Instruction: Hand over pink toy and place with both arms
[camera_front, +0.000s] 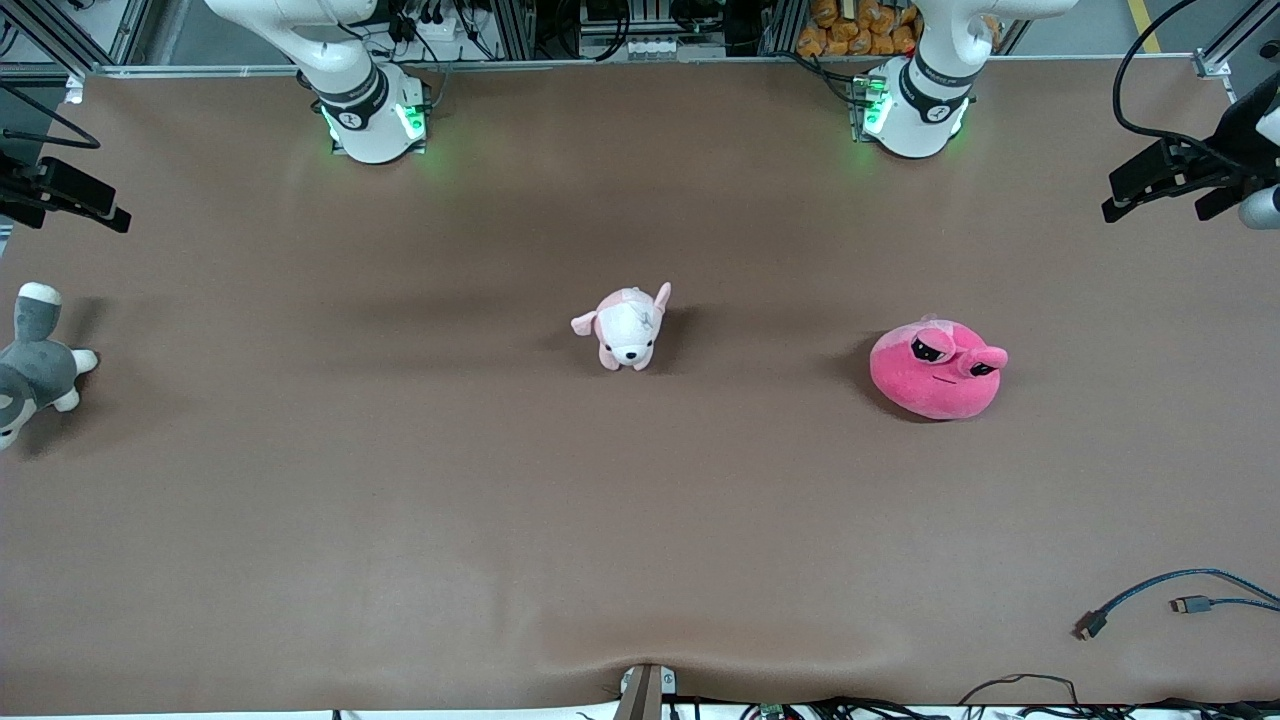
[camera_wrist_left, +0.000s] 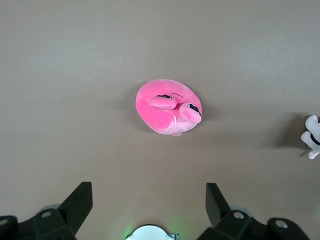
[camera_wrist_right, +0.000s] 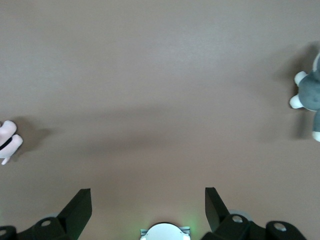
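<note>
The pink toy (camera_front: 938, 368) lies on the brown table toward the left arm's end, eyes up. In the left wrist view it (camera_wrist_left: 168, 106) sits far below my left gripper (camera_wrist_left: 149, 190), which is open, empty and high over the table near its own base (camera_front: 915, 110). My right gripper (camera_wrist_right: 147, 192) is open and empty, high over bare table near the right arm's base (camera_front: 370, 115). Both grippers are in the front view. Both arms wait.
A pale pink-and-white puppy plush (camera_front: 628, 326) lies mid-table; it also shows in the wrist views (camera_wrist_left: 312, 137) (camera_wrist_right: 7, 140). A grey-and-white plush (camera_front: 35, 365) (camera_wrist_right: 310, 95) lies at the right arm's end. Loose cables (camera_front: 1150, 600) lie near the front edge. My black grippers (camera_front: 1190, 170) overhang the ends.
</note>
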